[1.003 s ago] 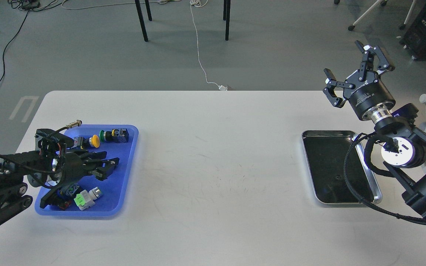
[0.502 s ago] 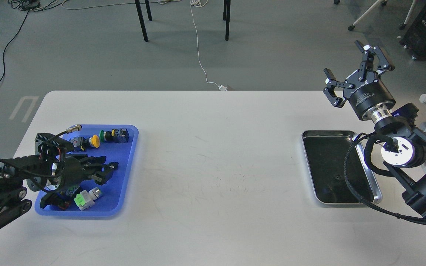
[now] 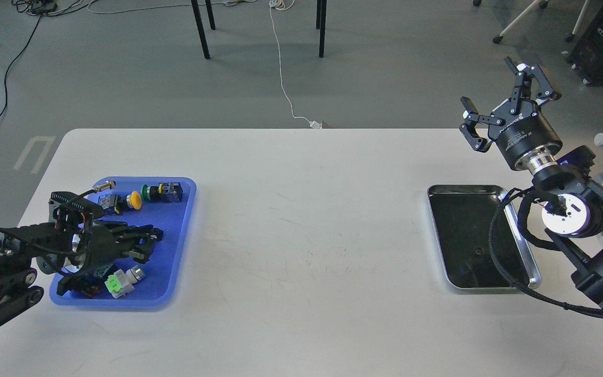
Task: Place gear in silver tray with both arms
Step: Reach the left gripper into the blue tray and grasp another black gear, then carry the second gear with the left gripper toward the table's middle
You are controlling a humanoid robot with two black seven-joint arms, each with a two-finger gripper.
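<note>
At the right of the frame, the silver tray (image 3: pixel 482 238) lies flat near the table (image 3: pixel 301 220) edge, its long axis running from the upper frame toward the lower, tilted slightly rightward. Nothing shows on its dark bottom. Between it and the blue tray (image 3: pixel 173 267) at the left, the white tabletop is bare. I count 2 trays and 2 arms. My right gripper (image 3: pixel 505 104) hangs above the table's far right corner, fingers spread wide, grasping nothing. My left gripper (image 3: pixel 144 243) sits low over the blue tray among the small parts; I cannot tell whether it grips anything.
</note>
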